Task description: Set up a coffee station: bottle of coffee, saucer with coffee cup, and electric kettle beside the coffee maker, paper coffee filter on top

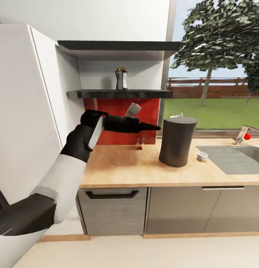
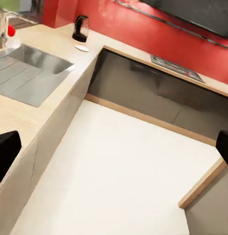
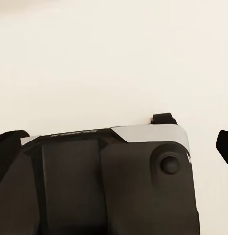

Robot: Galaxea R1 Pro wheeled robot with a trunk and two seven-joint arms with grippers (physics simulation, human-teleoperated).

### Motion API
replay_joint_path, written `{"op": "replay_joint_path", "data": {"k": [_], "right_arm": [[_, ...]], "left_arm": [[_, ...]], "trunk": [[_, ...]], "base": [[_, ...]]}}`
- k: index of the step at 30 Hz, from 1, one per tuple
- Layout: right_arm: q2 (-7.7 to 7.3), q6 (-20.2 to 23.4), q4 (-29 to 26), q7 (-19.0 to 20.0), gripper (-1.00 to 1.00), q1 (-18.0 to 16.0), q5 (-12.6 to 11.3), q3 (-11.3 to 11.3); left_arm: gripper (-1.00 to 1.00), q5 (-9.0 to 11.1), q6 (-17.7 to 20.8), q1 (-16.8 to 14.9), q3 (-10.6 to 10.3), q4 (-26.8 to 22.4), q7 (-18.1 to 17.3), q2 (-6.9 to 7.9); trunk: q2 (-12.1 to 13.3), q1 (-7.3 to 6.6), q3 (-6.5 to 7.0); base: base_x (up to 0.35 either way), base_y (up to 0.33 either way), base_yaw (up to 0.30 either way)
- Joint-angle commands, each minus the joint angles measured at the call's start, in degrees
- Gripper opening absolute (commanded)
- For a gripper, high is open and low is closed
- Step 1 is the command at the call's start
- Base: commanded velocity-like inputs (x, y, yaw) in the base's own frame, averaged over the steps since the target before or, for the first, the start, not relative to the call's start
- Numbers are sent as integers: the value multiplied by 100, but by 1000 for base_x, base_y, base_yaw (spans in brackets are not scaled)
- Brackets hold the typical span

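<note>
Beside coffee maker (image 1: 178, 141), coffee cup (image 1: 202, 156), sink (image 1: 240, 156)

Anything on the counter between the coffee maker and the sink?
Yes: in the head view, the small white cup sits on the counter between the coffee maker and the sink, near the sink's edge.

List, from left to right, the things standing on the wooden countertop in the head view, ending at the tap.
small clear glass → coffee maker → coffee cup → sink → tap
</note>
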Motion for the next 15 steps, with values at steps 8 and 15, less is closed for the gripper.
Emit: {"op": "replay_joint_path", "data": {"k": [8,15], "right_arm": [[1,22,-10,6,100,0,-36,-34],[1,22,-10,6,100,0,-34,-34]], "left_arm": [[100,267,10,-2007,547,1914,1036,0],[100,741,-16,-2935,836,2163,3673,0]], "trunk": [[-2,4,-7],[-2,4,-7]], "base": [[0,0,0],[0,0,0]]}}
